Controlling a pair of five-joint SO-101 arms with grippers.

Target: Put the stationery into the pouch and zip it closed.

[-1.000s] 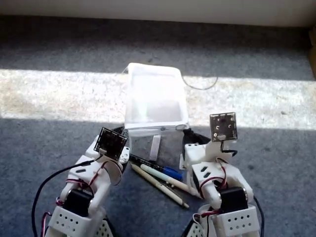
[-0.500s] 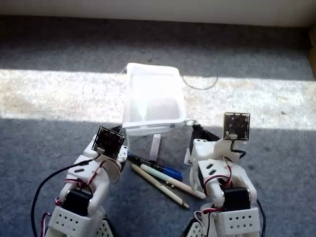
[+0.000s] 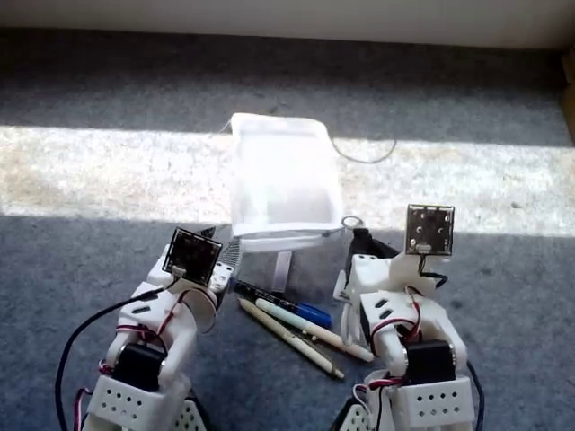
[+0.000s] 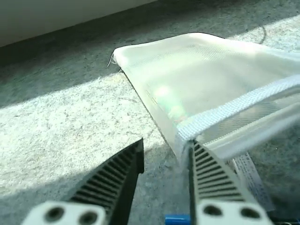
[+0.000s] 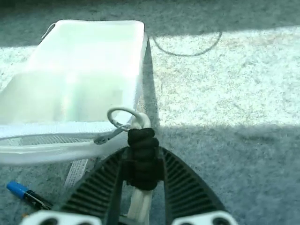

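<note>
The white mesh pouch (image 3: pixel 286 184) lies flat on the grey carpet, its mouth edge toward the arms. My right gripper (image 5: pixel 140 161) is shut on the black zipper pull (image 5: pixel 143 150) at the pouch's right front corner (image 3: pixel 346 229). At the left front corner, my left gripper (image 4: pixel 166 150) stands open, and the pouch's webbing edge (image 4: pixel 225 110) touches the inside of one finger. Between the arms lie three pens: a black blue-capped pen (image 3: pixel 283 301), a white pen (image 3: pixel 314 329) and a cream pen (image 3: pixel 289 338). A small white strip (image 3: pixel 282 268) sits partly under the pouch's front edge.
A thin cable (image 3: pixel 364 154) loops on the carpet behind the pouch's right side. A sunlit band crosses the carpet under the pouch. Bare carpet extends far to the left and right of the arms.
The right gripper has moved right with the zipper pull. The pouch's front edge has slid toward the arms, over the white strip. The left gripper has opened at the left corner.
</note>
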